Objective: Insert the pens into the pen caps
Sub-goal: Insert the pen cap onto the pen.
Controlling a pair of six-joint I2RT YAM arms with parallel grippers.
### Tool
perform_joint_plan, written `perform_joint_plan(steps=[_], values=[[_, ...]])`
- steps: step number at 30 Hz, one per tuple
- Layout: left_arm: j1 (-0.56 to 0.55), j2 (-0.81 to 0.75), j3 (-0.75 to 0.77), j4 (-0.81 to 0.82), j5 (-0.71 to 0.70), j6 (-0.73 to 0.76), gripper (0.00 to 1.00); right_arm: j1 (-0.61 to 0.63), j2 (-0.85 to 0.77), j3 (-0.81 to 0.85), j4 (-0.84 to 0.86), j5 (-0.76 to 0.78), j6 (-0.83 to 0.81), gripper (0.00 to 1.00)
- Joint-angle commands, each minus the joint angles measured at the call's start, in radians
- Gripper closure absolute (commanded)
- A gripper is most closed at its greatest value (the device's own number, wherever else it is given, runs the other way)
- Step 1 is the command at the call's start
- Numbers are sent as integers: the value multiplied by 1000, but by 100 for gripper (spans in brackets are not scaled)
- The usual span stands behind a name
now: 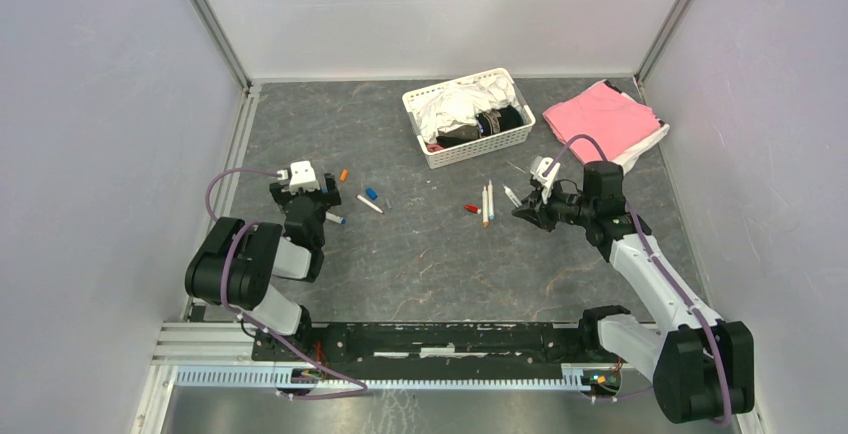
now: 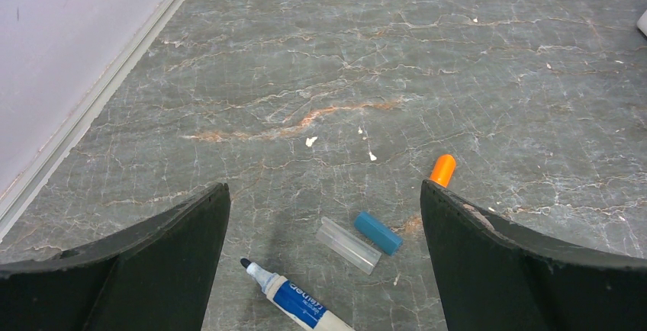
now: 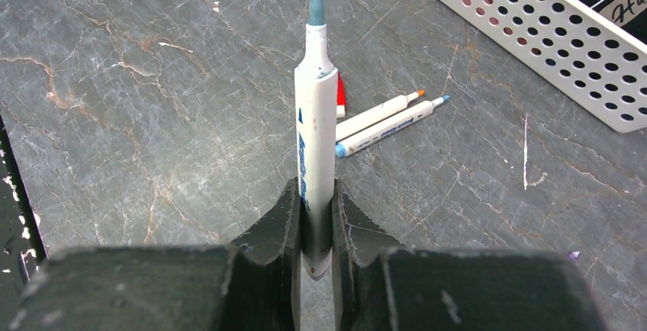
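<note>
My left gripper (image 2: 323,186) stands open just above the table. Between its fingers lie a blue pen cap (image 2: 378,232) with a clear sleeve (image 2: 349,245) beside it, and an uncapped white pen with a blue label (image 2: 294,300). An orange cap (image 2: 442,169) lies just past the right finger. My right gripper (image 3: 316,194) is shut on a white pen (image 3: 316,117) whose grey-blue tip points away from it. Beyond that pen lie two more white pens (image 3: 378,114), one orange-tipped and one blue-tipped, and a red cap (image 3: 340,98). In the top view another pen (image 1: 369,204) lies right of the left gripper (image 1: 305,194).
A white perforated basket (image 1: 468,119) holding white and dark cloth stands at the back centre. A pink cloth (image 1: 603,119) lies to its right. Pale walls with metal rails close in the table on the left, back and right.
</note>
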Motion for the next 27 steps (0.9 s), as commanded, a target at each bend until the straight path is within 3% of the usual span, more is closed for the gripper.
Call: perform_joint_plan(steps=[1,27], values=[[4,-14,5,18,-12,-3,0,4,-17,33,7,-15,-13,100],[-3,-60,-15,37,-38,-2,0,9,-19,28,-2,-60,-16,100]])
